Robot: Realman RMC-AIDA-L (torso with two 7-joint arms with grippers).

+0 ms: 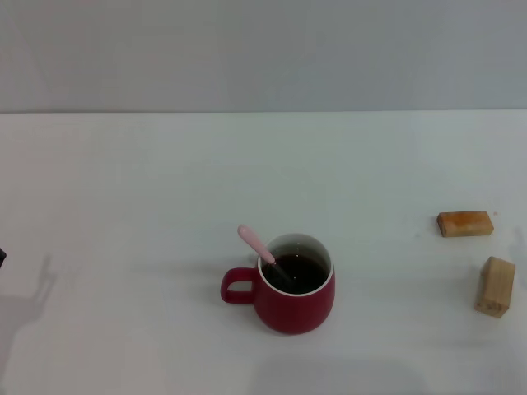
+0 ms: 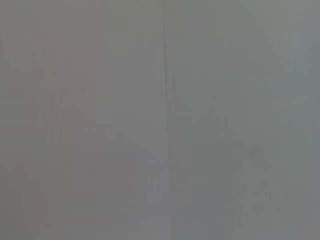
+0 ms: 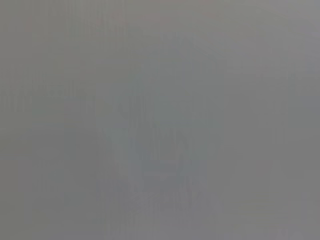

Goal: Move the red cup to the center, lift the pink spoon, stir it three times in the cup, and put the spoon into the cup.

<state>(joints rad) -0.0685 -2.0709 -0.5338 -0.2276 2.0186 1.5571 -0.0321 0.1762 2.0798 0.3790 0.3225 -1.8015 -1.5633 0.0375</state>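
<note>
The red cup [image 1: 295, 295] stands near the middle of the white table in the head view, its loop handle pointing left and dark liquid inside. The pink spoon [image 1: 256, 244] rests in the cup, its pale pink handle leaning out over the rim to the upper left and its bowl sunk in the liquid. Neither gripper shows in the head view; only a small dark sliver sits at the far left edge. Both wrist views show plain grey surface with no objects or fingers.
Two tan wooden blocks lie at the right: one flat block [image 1: 465, 223] and one standing block [image 1: 495, 286] nearer the front. The white table [image 1: 148, 181] spreads around the cup, with a grey wall behind.
</note>
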